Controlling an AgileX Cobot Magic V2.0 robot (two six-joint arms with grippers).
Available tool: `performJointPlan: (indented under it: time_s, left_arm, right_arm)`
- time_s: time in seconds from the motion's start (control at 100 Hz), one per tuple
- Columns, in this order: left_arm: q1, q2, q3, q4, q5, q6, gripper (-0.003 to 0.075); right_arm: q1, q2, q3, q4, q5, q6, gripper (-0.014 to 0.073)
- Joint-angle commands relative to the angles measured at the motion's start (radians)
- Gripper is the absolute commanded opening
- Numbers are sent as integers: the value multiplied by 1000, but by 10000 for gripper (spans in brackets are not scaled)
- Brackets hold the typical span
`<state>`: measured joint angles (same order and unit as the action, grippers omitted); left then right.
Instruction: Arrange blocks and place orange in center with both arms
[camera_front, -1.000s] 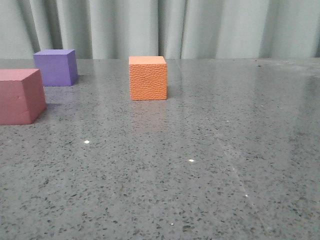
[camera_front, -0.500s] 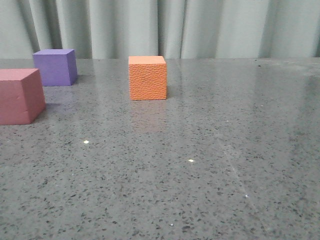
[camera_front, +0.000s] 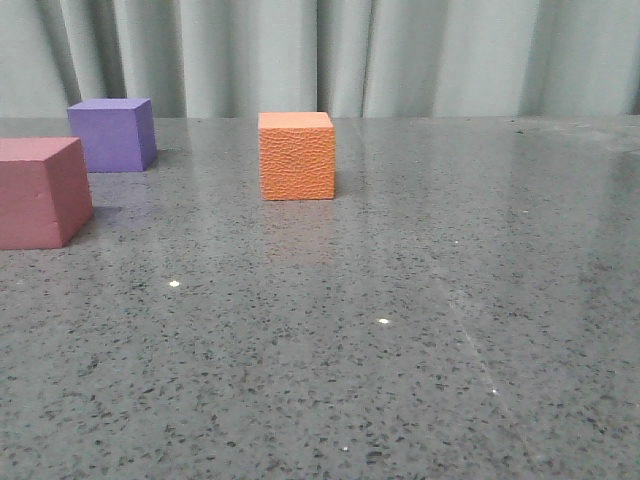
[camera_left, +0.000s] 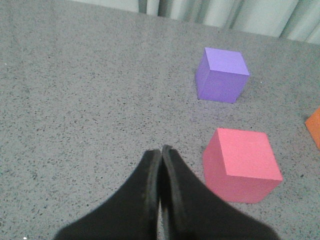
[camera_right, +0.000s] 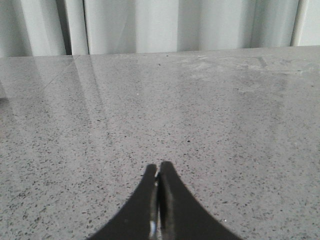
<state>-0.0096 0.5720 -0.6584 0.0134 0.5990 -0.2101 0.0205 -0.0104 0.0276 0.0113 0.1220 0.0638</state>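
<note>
- The orange cube (camera_front: 296, 156) sits upright on the speckled grey table (camera_front: 420, 330), towards the far middle, well clear of the other two blocks.
- The purple cube (camera_front: 113, 134) stands at the far left, and the pinkish-red cube (camera_front: 42, 192) sits nearer the camera at the left edge, partly cut off by the frame; the two are near each other but apart.
- The left gripper (camera_left: 160, 155) hovers over bare table with its jaws pressed together, holding nothing. The pinkish-red cube (camera_left: 241, 165) lies just beside its tips and the purple cube (camera_left: 221, 75) farther ahead.
- In that same wrist view only a sliver of the orange cube (camera_left: 315, 127) shows at the frame edge, so its exact bearing from the left fingers is hard to judge.
- The right gripper (camera_right: 159, 172) is likewise closed and empty, facing open table and the curtain (camera_right: 165, 25); no block appears in its view.
- Judgement: the left arm is the nearer one to the two left-hand blocks, and it would need to open its jaws before any grasp. All three blocks are cubes and offer no long axis to align with.
</note>
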Motion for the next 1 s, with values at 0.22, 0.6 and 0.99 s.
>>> performJointPlan:
  time_s: [0.22, 0.6, 0.99]
  left_arm:
    - [0, 298, -362, -6, 90, -3, -11]
    - [0, 364, -376, -6, 32, 3, 547]
    - [0, 364, -380, -149, 69, 93, 651]
  right_arm:
    - [-6, -20, -14, 1, -88, -9, -67]
    - [-6, -20, -14, 1, -88, -9, -67]
    - [-6, -20, -14, 1, -88, -9, -67]
